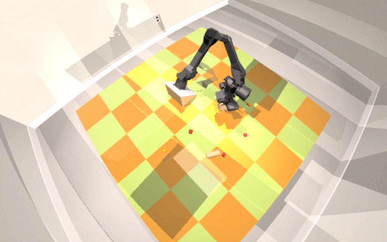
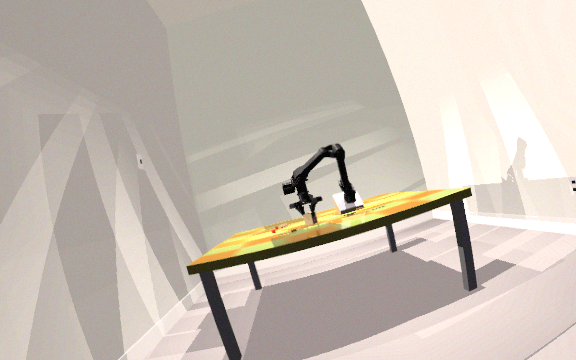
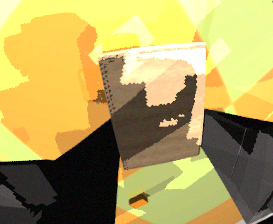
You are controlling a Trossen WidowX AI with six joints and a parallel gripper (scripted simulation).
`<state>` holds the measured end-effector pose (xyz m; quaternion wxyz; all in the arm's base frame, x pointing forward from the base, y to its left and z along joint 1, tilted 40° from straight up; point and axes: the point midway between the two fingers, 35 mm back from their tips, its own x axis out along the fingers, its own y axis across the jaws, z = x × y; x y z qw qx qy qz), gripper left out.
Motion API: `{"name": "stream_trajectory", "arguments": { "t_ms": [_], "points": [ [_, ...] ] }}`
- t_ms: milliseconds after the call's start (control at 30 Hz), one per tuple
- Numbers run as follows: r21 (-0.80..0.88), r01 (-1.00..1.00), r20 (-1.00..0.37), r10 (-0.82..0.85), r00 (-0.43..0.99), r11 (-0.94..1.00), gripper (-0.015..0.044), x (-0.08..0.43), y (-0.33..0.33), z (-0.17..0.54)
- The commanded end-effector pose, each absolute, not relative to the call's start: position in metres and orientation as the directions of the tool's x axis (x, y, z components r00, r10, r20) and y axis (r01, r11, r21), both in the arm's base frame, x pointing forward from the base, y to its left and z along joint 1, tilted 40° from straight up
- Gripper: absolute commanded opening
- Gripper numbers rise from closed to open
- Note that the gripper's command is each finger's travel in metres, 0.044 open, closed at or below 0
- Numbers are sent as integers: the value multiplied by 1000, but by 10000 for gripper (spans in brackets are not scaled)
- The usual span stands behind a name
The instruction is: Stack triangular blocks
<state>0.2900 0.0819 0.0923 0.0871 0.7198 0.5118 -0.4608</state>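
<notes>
My gripper (image 1: 226, 104) (image 2: 310, 215) (image 3: 152, 117) is shut on a pale wooden block (image 1: 222, 107) (image 2: 309, 219) (image 3: 162, 107), one finger on either side of it. In the wrist view its upper face is nearly square, with patches of shadow and a speckled seam along its left edge. In the exterior view it is at or just above the table top; any gap is too small to tell. I cannot make out the second triangular block apart from it; whether it lies under or against the held one is hidden.
Near the block lies a small orange piece (image 1: 249, 105) (image 3: 138, 200). Red cubes (image 1: 190, 132) (image 1: 245, 134) (image 1: 224, 154), a pale bar (image 1: 213, 154), a brown bar (image 1: 168, 158) and a yellow-orange piece (image 1: 164, 150) lie farther out. The arm's base stands on a white-topped wedge (image 1: 189, 99).
</notes>
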Motion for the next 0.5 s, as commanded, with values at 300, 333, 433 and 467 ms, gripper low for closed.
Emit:
{"name": "stream_trajectory", "arguments": {
  "t_ms": [300, 333, 433, 467],
  "points": [
    [-351, 816, -752, 657, 46, -459, 0, 289, 83, 92],
    [-351, 816, -752, 657, 46, -459, 0, 289, 83, 92],
    [-348, 818, -753, 656, 47, -458, 0, 289, 83, 92],
    [-348, 818, -753, 656, 47, -458, 0, 289, 83, 92]
  ]
}}
